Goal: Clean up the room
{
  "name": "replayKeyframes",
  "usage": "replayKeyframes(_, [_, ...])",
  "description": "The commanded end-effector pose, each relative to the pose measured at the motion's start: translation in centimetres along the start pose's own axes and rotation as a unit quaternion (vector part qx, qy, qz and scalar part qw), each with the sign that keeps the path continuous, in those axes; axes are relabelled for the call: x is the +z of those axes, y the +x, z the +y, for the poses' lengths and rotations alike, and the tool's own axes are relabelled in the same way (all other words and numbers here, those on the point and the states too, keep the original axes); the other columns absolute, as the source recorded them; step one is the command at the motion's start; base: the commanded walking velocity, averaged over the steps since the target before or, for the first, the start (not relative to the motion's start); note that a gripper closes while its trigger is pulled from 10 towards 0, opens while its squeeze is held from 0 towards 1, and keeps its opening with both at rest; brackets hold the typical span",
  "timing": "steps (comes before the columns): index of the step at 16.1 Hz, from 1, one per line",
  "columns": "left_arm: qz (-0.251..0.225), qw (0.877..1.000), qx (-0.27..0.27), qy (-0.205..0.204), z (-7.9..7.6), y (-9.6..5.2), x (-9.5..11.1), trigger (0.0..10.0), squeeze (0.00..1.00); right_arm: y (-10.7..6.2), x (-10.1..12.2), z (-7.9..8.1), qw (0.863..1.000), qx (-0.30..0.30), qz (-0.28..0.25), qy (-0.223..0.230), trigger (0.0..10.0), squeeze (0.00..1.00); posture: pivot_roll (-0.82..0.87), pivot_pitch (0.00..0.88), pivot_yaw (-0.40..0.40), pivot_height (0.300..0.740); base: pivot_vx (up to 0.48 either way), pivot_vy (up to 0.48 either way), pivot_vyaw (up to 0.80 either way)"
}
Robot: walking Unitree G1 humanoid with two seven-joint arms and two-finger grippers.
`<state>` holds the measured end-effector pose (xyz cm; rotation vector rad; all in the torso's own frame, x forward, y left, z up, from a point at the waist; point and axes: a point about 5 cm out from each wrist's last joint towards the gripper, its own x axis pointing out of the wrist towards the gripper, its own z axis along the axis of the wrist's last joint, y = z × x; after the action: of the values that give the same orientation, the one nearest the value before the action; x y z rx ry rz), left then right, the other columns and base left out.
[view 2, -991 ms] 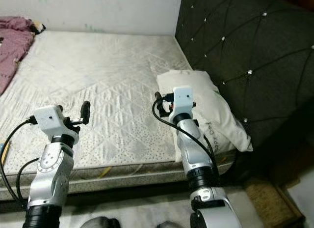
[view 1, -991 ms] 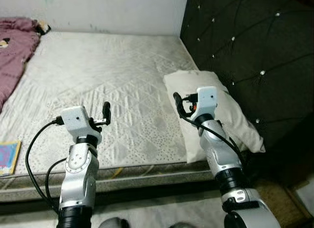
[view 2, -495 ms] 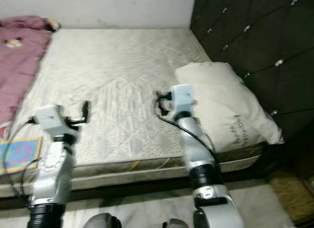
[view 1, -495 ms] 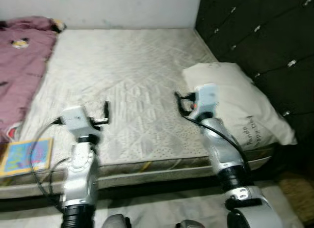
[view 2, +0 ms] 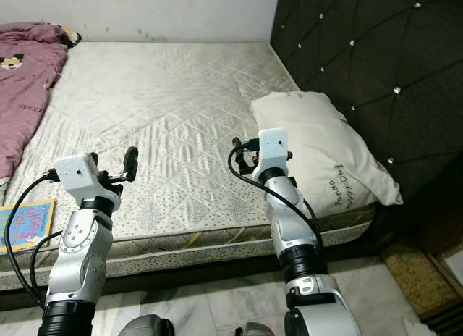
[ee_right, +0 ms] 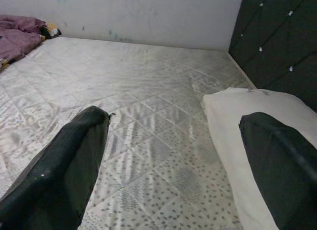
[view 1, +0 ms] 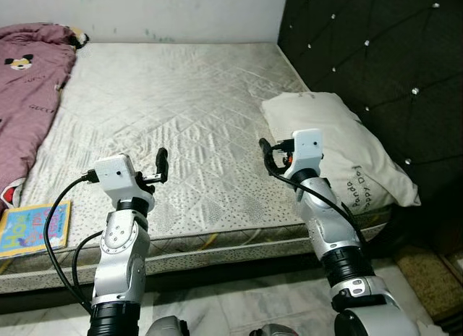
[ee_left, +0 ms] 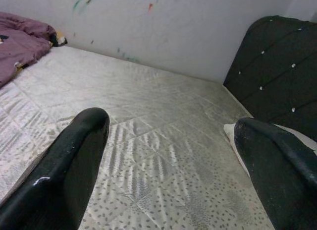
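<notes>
While over mattress [view 1: 181, 97] | L gripper [ee_left: 168, 165] wide, empty | R gripper [ee_right: 173, 160] wide, empty

Before us lies the mattress [view 1: 181, 111], running back to the wall [view 1: 159, 10] behind it. The headboard [view 1: 376, 68] stands along its right side. We find the pillow [view 1: 347, 155] on the mattress at the right, against the headboard and near the front edge. The blanket [view 1: 29, 90] lies on the mattress along its left side, reaching to the far left corner. A book [view 1: 25, 227] rests at the front left corner, just before the blanket. Our left gripper [view 1: 160, 164] hangs above the front left part of the mattress; our right gripper [view 1: 265, 149] hangs above the front right part, just left of the pillow. The floor [view 1: 239, 307] lies below the front edge.
</notes>
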<state>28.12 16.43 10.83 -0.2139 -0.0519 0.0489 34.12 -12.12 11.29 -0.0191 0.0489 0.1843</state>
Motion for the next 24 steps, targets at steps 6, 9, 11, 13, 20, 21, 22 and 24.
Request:
replayKeyframes(6, [0.002, 1.0, 0.002, -0.002, -0.22, 0.17, 0.03, 10.0, 0.0, 0.19, 0.37, -0.15, 1.0, -0.001, -0.005, 0.0, 10.0, 0.0, -0.02, 0.0, -0.047, 0.74, 0.0, 0.0, 0.0])
replayKeyframes(9, [0.0, 1.0, 0.001, -0.004, -0.23, 0.18, 0.08, 10.0, 0.0, 0.24, 0.41, -0.18, 1.0, -0.002, -0.005, -0.001, 10.0, 0.0, -0.02, 0.0, -0.048, 0.74, 0.0, 0.177, 0.0])
replayKeyframes(11, [0.0, 1.0, 0.001, -0.004, -0.24, 0.19, 0.07, 10.0, 0.0, 0.27, 0.41, -0.19, 1.0, -0.001, -0.005, -0.001, 10.0, 0.0, -0.02, 0.0, -0.047, 0.74, 0.0, 0.315, 0.0])
replayKeyframes(13, [0.0, 1.0, 0.0, -0.004, -0.27, 0.2, 0.07, 10.0, 0.0, 0.28, 0.41, -0.19, 1.0, -0.001, -0.005, -0.001, 10.0, 0.0, -0.02, 0.0, -0.047, 0.74, 0.0, 0.341, 0.0])
replayKeyframes(20, [0.001, 1.0, 0.0, -0.004, -0.34, 0.17, 0.03, 10.0, 0.0, 0.34, 0.42, -0.21, 1.0, -0.001, -0.004, -0.003, 10.0, 0.0, -0.02, 0.0, -0.051, 0.74, 0.0, 0.353, 0.0])
replayKeyframes(21, [0.001, 1.0, 0.0, -0.005, -0.33, 0.17, 0.03, 10.0, 0.0, 0.35, 0.4, -0.22, 1.0, -0.001, -0.004, -0.003, 10.0, 0.0, -0.02, 0.0, -0.051, 0.74, 0.0, 0.356, 0.0])
replayKeyframes(22, [0.001, 1.0, 0.0, -0.005, -0.32, 0.16, 0.02, 10.0, 0.0, 0.35, 0.38, -0.22, 1.0, -0.001, -0.003, -0.003, 10.0, 0.0, -0.02, 0.0, -0.051, 0.74, 0.0, 0.356, 0.0])
replayKeyframes(24, [0.001, 1.0, 0.001, -0.005, -0.31, 0.16, 0.01, 10.0, 0.0, 0.31, 0.3, -0.23, 1.0, -0.001, -0.002, -0.003, 10.0, 0.0, -0.02, 0.0, -0.051, 0.74, 0.0, 0.352, 0.0])
